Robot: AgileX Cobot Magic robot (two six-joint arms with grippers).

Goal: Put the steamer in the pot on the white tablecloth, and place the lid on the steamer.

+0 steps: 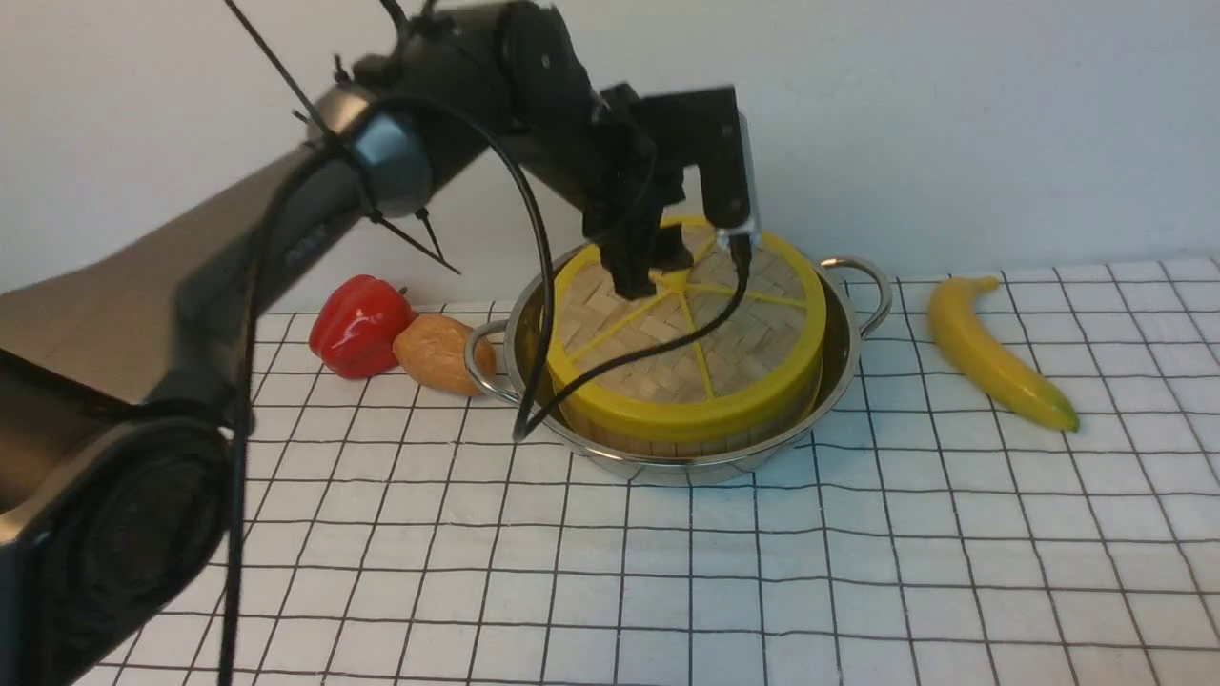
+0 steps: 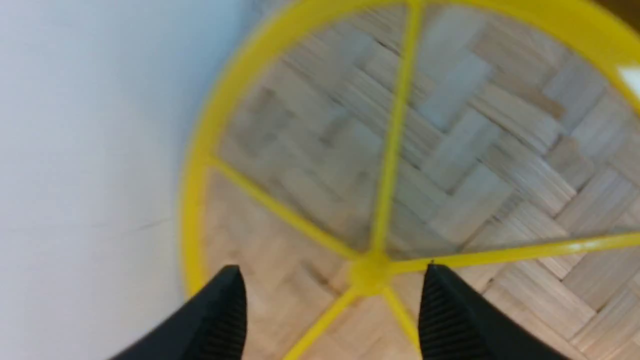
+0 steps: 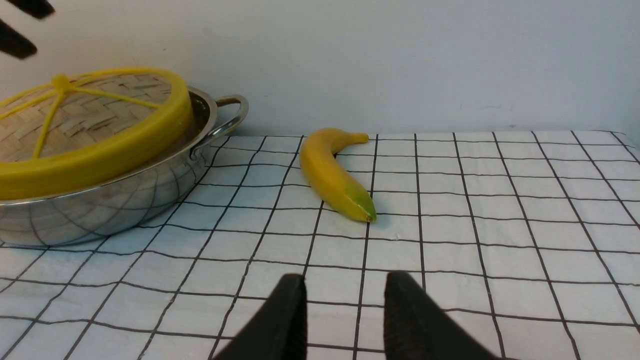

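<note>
Left claw (image 2: pixel 330 300) spread wide, empty, straddling the knob of the lid (image 1: pixel 681 329) below; right claw (image 3: pixel 345 310) parted, empty.

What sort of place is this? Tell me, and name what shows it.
Probably a staged tabletop test setup, not a real kitchen: a grid-printed white tablecloth against a bare wall, a pot holding a lidded bamboo steamer, and a banana laid out as props.

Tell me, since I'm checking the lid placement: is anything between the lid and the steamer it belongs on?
Nothing visible. The lid already rests on the steamer inside the pot, and the left gripper is open above its centre knob.
</note>
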